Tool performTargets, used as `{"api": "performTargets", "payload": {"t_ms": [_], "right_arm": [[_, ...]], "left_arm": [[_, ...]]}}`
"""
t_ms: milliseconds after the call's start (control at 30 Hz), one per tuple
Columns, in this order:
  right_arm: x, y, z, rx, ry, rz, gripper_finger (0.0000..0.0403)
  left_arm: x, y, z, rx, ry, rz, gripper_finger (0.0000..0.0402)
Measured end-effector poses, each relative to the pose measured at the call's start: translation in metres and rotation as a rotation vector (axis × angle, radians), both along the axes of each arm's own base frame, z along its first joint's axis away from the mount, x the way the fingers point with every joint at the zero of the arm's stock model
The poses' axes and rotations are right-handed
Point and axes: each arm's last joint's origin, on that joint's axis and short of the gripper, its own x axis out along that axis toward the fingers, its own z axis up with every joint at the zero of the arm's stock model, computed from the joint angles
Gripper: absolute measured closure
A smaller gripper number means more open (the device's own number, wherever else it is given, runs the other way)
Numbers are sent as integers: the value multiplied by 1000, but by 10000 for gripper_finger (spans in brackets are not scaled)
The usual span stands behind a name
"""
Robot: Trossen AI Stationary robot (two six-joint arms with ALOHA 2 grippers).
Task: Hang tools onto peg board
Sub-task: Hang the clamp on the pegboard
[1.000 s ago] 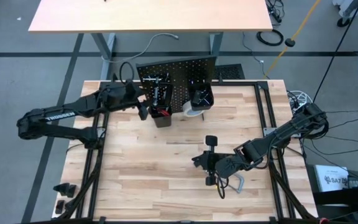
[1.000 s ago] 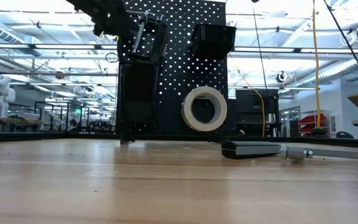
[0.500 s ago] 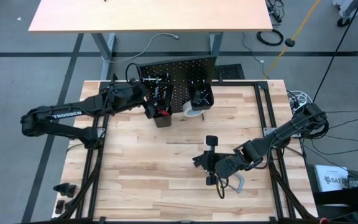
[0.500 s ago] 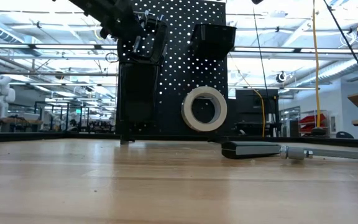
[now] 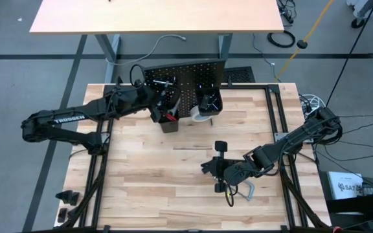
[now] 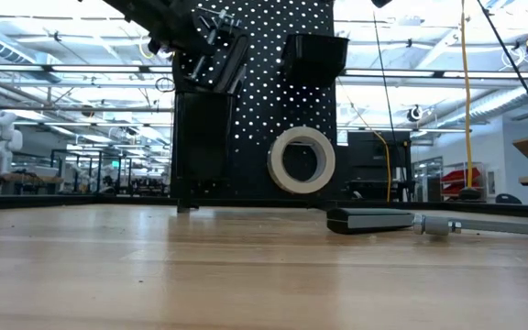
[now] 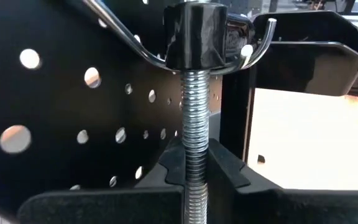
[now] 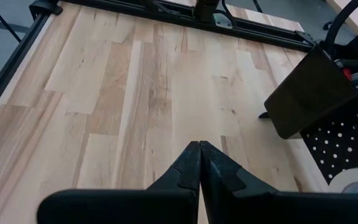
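Up at the peg board (image 5: 193, 74), the left gripper (image 7: 194, 180) has its jaws pinching the C-clamp (image 7: 196, 118) by its screw to seat it on a silver hook (image 7: 126, 37); right gripper (image 8: 199, 163), jaws pressed together, waits over the bench (image 5: 167, 188).

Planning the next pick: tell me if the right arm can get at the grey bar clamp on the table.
Probably yes. The right gripper, shut, hovers near the grey bar clamp, well above the table, with nothing between them. It must open first.

Bare surface (image 5: 154, 175) lies open across the front left. The upright peg board (image 5: 185, 74) blocks the back, and the grey bar clamp (image 6: 388, 220) lies right of centre.
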Motion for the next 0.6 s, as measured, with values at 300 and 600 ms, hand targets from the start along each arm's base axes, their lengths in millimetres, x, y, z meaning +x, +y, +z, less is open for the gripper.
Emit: {"api": "performTargets", "payload": {"t_ms": [300,600], "right_arm": [[0,0,0,0,0,0,403],[0,0,0,0,0,0,403]], "left_arm": [[-7,-3,6,9,-33,-18,377],[-20,-7,19,28,-102,-18,377]]}}
